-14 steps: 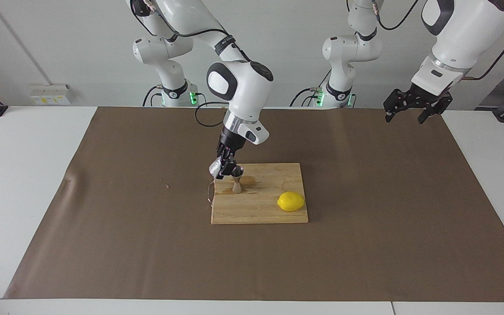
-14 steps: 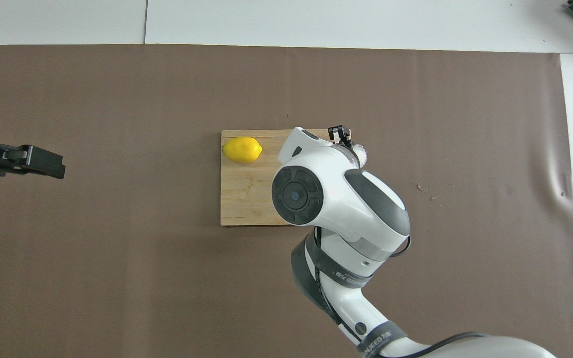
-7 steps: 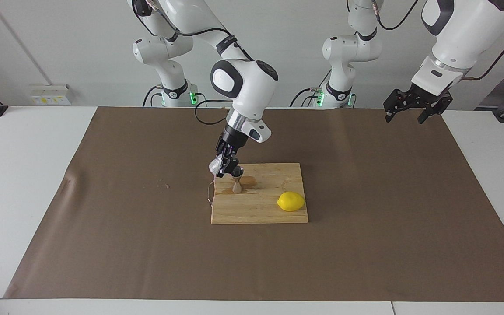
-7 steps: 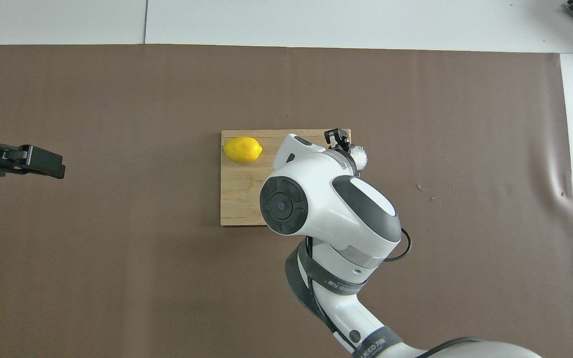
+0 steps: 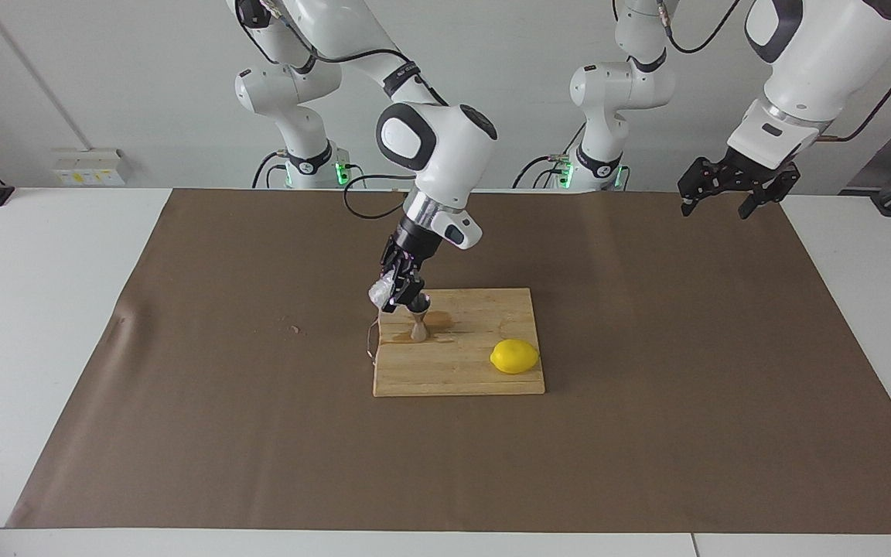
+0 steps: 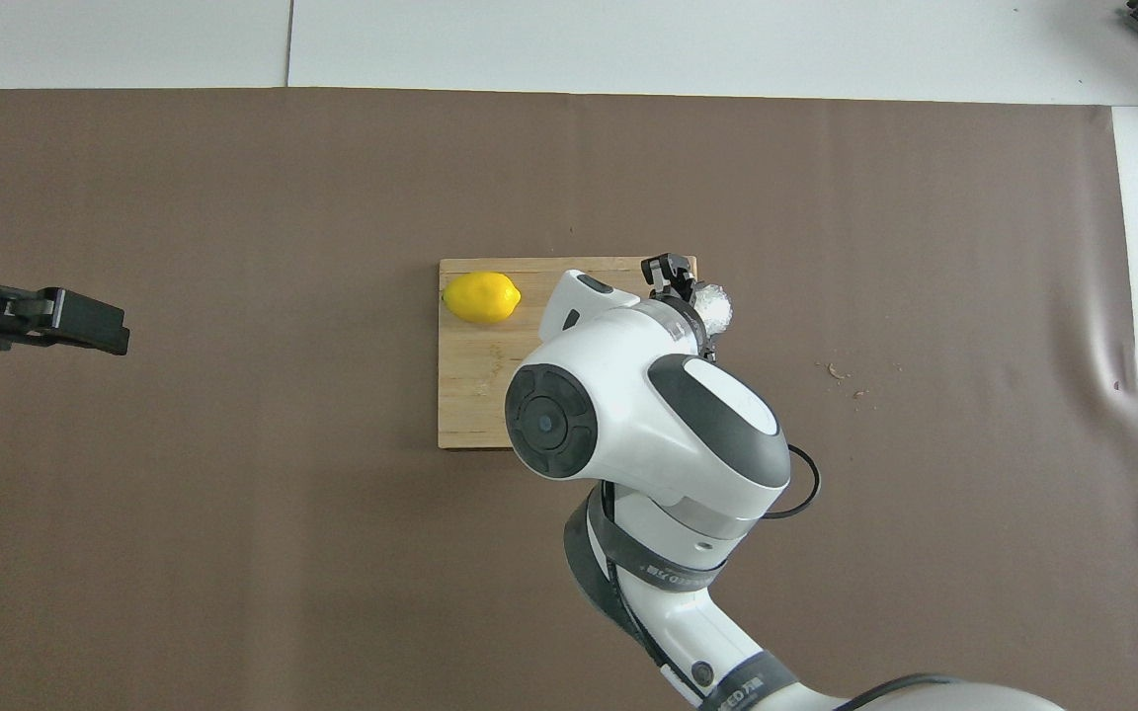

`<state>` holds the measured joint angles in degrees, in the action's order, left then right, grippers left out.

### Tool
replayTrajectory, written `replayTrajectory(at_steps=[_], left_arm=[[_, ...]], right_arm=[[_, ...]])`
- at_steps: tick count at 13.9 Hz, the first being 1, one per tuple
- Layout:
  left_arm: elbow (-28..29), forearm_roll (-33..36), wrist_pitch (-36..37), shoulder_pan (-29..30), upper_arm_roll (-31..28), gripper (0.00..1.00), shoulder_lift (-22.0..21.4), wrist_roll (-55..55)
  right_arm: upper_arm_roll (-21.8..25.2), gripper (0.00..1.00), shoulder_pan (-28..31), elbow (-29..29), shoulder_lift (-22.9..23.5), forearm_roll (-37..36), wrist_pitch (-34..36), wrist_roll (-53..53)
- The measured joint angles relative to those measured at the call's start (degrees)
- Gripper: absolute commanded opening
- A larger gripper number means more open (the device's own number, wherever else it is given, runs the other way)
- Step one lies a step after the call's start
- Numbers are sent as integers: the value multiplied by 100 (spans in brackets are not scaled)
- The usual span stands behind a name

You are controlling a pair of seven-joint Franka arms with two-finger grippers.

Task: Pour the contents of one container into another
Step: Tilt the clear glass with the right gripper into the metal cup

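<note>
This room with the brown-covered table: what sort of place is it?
Probably a robotics lab staged as a small kitchen or bar counter: two white arms stand at a paper-covered table, and a cutting board carries a lemon and a steel jigger.

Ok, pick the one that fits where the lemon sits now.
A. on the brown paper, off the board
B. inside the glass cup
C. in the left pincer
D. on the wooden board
D: the lemon rests on the wooden board, at the corner toward the left arm's end of the table.
</note>
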<state>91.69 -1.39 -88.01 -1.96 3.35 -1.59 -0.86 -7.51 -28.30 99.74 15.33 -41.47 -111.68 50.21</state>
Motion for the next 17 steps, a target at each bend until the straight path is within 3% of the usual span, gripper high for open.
replayTrajectory(at_steps=[17], left_arm=[[0,0,0,0,0,100,0,0]], right_arm=[[-1,0,-79,-11,-32,-119,105,3]])
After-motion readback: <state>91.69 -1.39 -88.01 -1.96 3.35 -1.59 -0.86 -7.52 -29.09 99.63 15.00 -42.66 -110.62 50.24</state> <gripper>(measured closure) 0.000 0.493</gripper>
